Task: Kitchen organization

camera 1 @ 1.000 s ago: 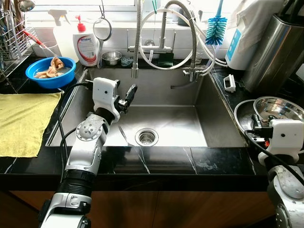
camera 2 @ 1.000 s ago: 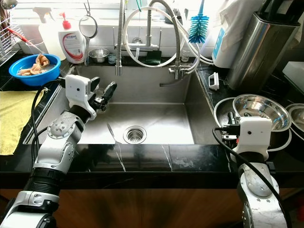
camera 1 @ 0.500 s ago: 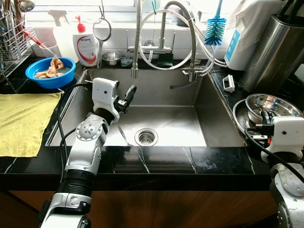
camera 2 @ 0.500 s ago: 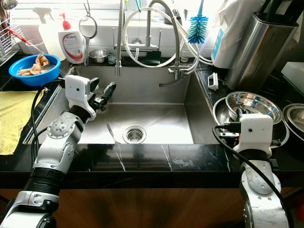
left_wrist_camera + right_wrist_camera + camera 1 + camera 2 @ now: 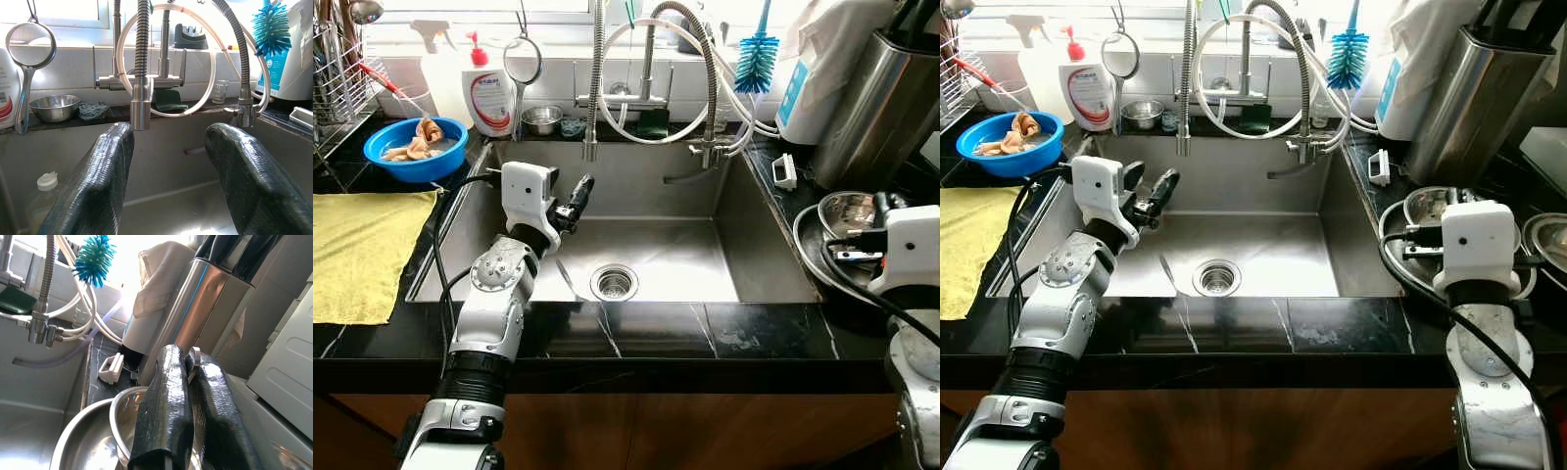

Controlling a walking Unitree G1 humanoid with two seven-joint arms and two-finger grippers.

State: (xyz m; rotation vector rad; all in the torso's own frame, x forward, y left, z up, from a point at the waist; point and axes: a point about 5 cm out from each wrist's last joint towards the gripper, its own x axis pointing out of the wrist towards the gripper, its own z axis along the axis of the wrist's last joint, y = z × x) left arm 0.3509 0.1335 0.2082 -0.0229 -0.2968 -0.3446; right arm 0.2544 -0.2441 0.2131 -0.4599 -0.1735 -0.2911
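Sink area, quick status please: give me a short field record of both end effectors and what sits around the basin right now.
left end effector: open, raised over the left part of the sink, holding nothing
right end effector: fingers close together over the steel bowl's rim; grip cannot be confirmed
steel bowl: on the right counter, nested in a larger steel bowl
sink: clear bottle with a white cap in the left part, drain uncovered
blue bowl: left counter, tan cloth in water inside
yellow cloth: spread flat on the left counter
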